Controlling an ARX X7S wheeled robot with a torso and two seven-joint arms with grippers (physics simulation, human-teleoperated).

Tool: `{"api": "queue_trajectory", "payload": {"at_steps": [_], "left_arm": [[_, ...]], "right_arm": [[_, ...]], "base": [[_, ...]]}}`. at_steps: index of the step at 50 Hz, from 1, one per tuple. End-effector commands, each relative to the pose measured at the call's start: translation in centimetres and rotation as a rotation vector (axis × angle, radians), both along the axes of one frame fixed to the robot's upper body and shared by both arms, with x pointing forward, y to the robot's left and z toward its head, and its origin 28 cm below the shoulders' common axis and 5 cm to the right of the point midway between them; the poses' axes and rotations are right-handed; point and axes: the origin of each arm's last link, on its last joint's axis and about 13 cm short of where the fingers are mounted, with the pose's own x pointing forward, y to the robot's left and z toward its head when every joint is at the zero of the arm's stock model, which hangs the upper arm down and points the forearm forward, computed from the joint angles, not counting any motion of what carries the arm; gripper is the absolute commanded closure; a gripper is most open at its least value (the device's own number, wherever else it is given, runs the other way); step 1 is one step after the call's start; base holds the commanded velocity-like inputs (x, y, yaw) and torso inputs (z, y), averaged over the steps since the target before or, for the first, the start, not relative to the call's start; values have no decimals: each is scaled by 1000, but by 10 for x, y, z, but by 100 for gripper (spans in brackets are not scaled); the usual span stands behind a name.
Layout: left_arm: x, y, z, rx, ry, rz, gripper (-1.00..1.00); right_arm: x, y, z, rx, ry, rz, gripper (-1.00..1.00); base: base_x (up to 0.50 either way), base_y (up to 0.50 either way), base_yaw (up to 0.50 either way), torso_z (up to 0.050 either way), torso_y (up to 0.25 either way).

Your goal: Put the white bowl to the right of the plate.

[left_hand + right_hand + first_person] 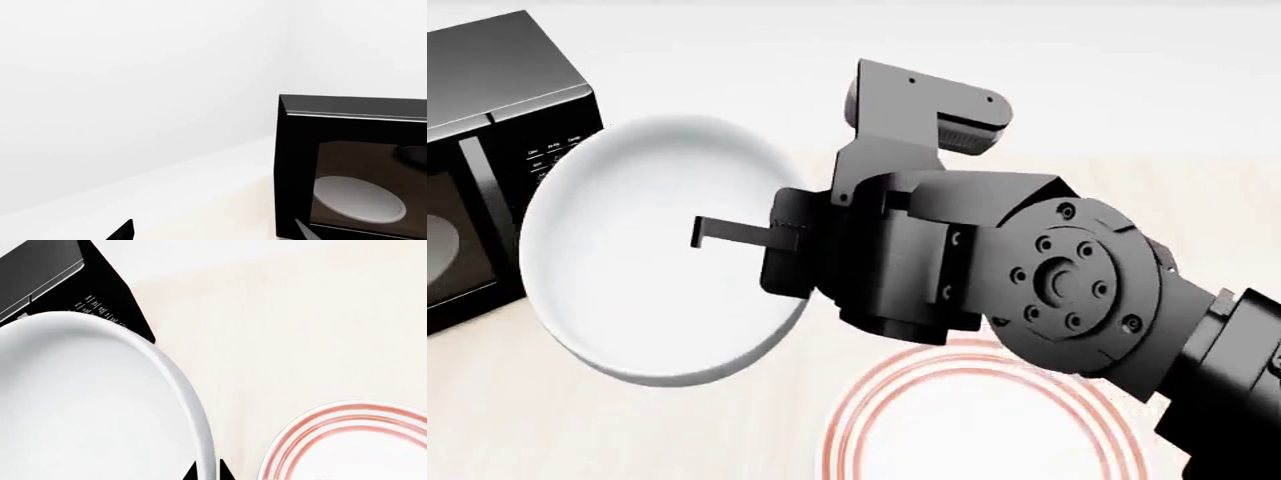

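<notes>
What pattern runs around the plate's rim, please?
Thin concentric red rings on the white plate, clearest in the right wrist view.

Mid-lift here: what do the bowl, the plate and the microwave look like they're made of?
White bowl: looks like glazed ceramic, with thick smooth walls and a soft sheen.
Plate: likely the same glazed ware, white with thin red rings.
Microwave: black casing with bright edge highlights, metal or plastic; its dark door seems to be glass, since a pale dish shows through.

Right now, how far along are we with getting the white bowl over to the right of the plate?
Done: the right gripper has the white bowl by its rim, one finger inside, and it appears lifted and tilted. In hand: carrying it; it sits by the microwave, left of the plate. Left: move it across to the plate's right side, set it down, release. The left gripper is barely in view.
</notes>
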Motion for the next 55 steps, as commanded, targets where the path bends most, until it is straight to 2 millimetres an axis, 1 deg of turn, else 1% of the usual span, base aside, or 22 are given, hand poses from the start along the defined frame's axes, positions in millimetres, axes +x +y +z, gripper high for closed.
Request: {"api": "queue_trajectory", "payload": {"at_steps": [1, 8, 12, 14, 21, 25, 29, 37, 55], "left_arm": [[2, -1, 0, 5, 5, -3, -100], [1, -2, 0, 9, 6, -3, -100], [2, -2, 0, 8, 7, -2, -100], [2, -2, 0, 8, 7, -5, -100], [2, -3, 0, 11, 8, -11, -100], [3, -2, -1, 8, 8, -6, -100], [2, -2, -1, 10, 9, -7, -100], [2, -4, 0, 16, 11, -8, -100], [4, -6, 0, 25, 17, -11, -100]], "right_arm": [[7, -35, 16, 17, -25, -124, 100], [12, -51, 19, -3, -12, -198, 100], [13, -64, 24, 3, -19, -250, 100], [14, -67, 24, 2, -18, -257, 100], [20, -77, 17, 4, 1, -293, 100], [25, -88, 12, 5, 18, -333, 100], [25, -98, 12, 18, 21, -372, 100], [25, -129, 1, 21, 48, -480, 100], [20, -172, -19, 51, 93, -620, 100]], "base": [[0, 0, 0, 0, 0], [0, 0, 0, 0, 0], [0, 0, 0, 0, 3], [0, 0, 0, 0, 0], [0, 0, 0, 0, 0], [0, 0, 0, 0, 0], [0, 0, 0, 0, 0], [0, 0, 0, 0, 1], [0, 0, 0, 0, 1]]}}
